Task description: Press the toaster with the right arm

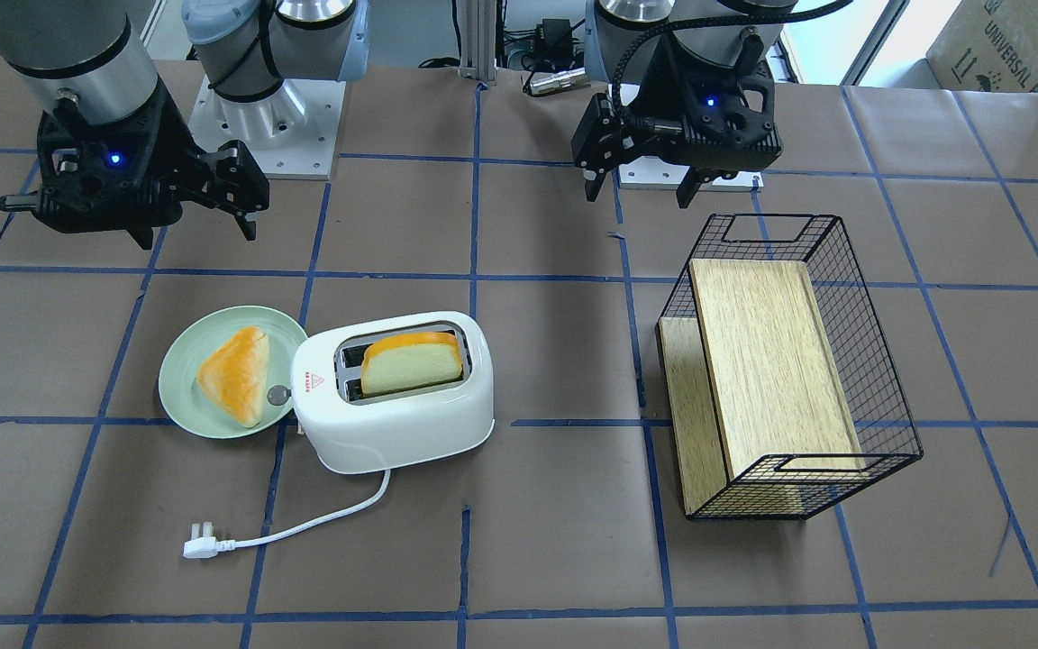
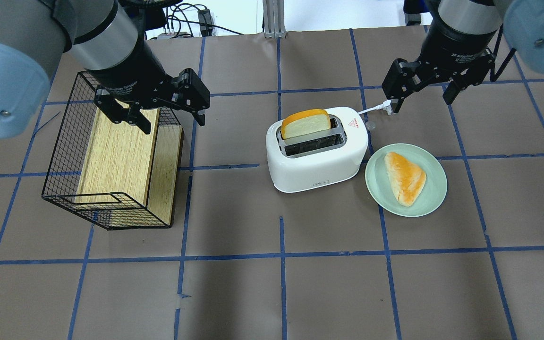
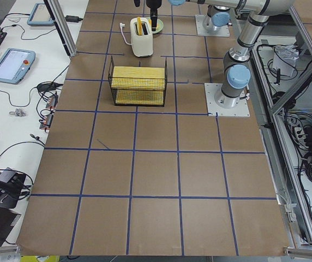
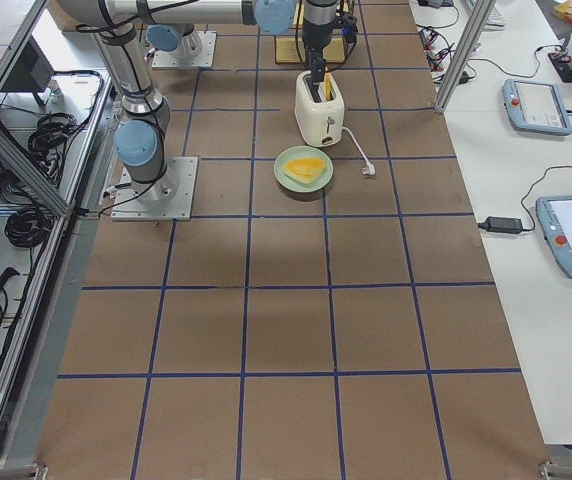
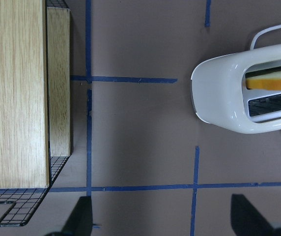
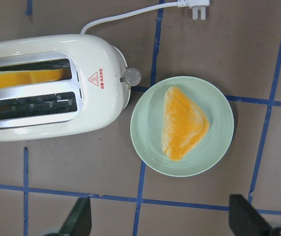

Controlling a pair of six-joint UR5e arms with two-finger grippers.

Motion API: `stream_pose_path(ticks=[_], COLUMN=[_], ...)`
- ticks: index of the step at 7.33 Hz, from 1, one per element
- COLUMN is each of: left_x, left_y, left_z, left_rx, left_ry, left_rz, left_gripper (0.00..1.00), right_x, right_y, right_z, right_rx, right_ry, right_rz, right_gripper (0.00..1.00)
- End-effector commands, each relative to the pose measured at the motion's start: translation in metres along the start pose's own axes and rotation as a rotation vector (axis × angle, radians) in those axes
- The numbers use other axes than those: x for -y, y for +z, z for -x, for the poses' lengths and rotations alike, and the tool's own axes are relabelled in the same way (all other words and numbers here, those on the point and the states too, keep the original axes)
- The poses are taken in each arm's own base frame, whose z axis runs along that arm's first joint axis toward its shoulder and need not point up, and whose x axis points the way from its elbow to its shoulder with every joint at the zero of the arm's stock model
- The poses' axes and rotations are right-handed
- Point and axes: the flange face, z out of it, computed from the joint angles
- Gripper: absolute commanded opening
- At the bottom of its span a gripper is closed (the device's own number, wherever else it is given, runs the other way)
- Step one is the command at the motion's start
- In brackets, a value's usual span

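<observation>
The white two-slot toaster [image 1: 393,410] stands mid-table, with a bread slice [image 1: 411,362] upright in one slot and a small grey knob [image 1: 278,395] on its end by the plate. It also shows in the overhead view [image 2: 317,163] and the right wrist view [image 6: 47,118]. My right gripper [image 1: 197,233] is open and empty. It hangs well above the table, off the toaster's knob end [image 2: 420,97]. My left gripper [image 1: 641,196] is open and empty above the basket's edge [image 2: 173,123].
A pale green plate [image 1: 175,383] with a triangular bread piece [image 1: 235,374] touches the toaster's knob end. The white cord ends in a plug [image 1: 199,545] on the table. A black wire basket [image 1: 879,361] holding wooden boards [image 1: 767,361] stands upright.
</observation>
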Motion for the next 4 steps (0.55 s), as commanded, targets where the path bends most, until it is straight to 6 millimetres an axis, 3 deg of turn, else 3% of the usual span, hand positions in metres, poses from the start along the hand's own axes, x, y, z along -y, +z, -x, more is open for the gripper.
stream_pose_path(ticks=[1, 4], left_x=[0.0, 0.0], left_y=[0.0, 0.0], left_z=[0.0, 0.0], left_rx=[0.0, 0.0], left_ry=[0.0, 0.0], left_rz=[0.0, 0.0], left_gripper=[1.0, 1.0], right_x=[-0.0004, -0.0013], right_y=[-0.0043, -0.0042], right_z=[-0.0006, -0.0022], right_rx=[-0.003, -0.02], right_ry=[0.098, 0.095], right_rz=[-0.01, -0.008], right_gripper=[1.0, 1.0])
